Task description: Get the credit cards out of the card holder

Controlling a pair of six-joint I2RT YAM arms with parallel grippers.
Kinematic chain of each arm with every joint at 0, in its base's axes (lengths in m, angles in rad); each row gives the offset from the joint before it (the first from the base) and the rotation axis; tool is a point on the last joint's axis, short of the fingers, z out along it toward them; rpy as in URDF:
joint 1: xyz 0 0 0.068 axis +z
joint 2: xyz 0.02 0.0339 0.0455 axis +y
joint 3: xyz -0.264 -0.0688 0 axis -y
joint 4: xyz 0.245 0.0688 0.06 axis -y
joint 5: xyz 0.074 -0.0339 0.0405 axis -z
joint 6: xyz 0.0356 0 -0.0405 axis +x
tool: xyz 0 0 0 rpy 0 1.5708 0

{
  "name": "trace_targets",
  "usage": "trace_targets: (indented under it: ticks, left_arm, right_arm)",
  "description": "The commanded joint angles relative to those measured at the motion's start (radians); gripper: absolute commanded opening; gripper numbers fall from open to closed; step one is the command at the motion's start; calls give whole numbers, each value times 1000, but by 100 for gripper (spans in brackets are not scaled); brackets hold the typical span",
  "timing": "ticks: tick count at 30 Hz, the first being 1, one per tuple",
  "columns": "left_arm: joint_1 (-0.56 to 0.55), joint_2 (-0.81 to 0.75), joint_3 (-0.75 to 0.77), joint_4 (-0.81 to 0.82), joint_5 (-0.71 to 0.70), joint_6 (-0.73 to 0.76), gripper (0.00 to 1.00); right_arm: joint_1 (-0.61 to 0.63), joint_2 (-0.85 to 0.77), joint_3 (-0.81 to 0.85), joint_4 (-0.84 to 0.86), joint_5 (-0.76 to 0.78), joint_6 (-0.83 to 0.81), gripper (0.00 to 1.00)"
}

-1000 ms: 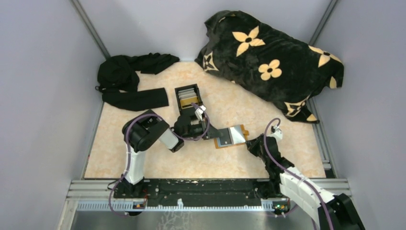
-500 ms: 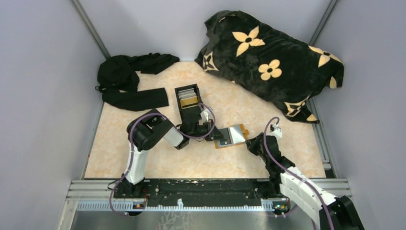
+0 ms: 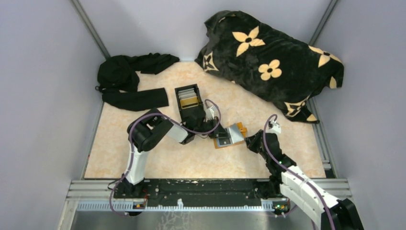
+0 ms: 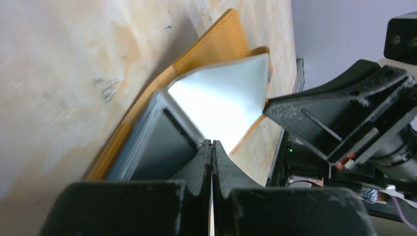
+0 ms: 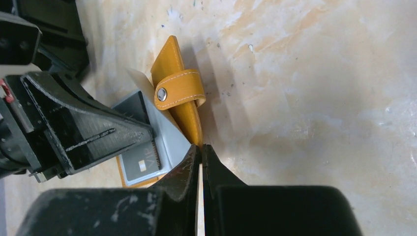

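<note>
Holder [image 4: 212, 45] lies open on the table [image 3: 191, 160], about mid-table, between the two arms. It sits just right of the left gripper [image 4: 212, 143] and just left of the right gripper [image 5: 199, 147].

Left gripper: we see the jaws pressed together. The pale sleeve leaf's [image 4: 227, 96] near edge runs into the tips. That leaf is tilted up off the holder, but the shut jaws only rest against it.

Under it we note a grey card [image 5: 141, 166] marked VIP. It lies flat on the holder's inner face, and part of it still overlaps the orange leather.

Right gripper: jaws together, with only a hairline between them. The tips touch the holder's right edge, where the orange flap stands up. We cannot tell whether the leather is actually nipped or only touched. The strap [image 5: 179, 91] with its snap curls over that flap.

From the left wrist view, the right gripper's finger meets the raised leaf's far corner.

Elsewhere, a black box [image 3: 187, 98] behind the left gripper has more cards standing in it. A flowered blanket [image 3: 273, 60] is at back right and a black garment [image 3: 127, 81] at back left, both well apart from the holder.
</note>
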Motion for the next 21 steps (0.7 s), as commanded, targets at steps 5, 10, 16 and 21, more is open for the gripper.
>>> trace_targets:
  ticks: [5, 10, 16, 21]
  left_arm:
    - [-58, 33, 211, -244, -25, 82, 0]
    - [-57, 124, 307, -314, -39, 103, 0]
    - [-56, 158, 304, -321, -42, 109, 0]
    - [-54, 172, 297, -301, -26, 96, 0]
  right_arm:
    - [7, 39, 36, 63, -47, -29, 0]
    - [7, 31, 59, 44, -80, -57, 0]
    - [7, -44, 131, -40, -114, -84, 6]
    - [7, -24, 172, 9, -183, -80, 6]
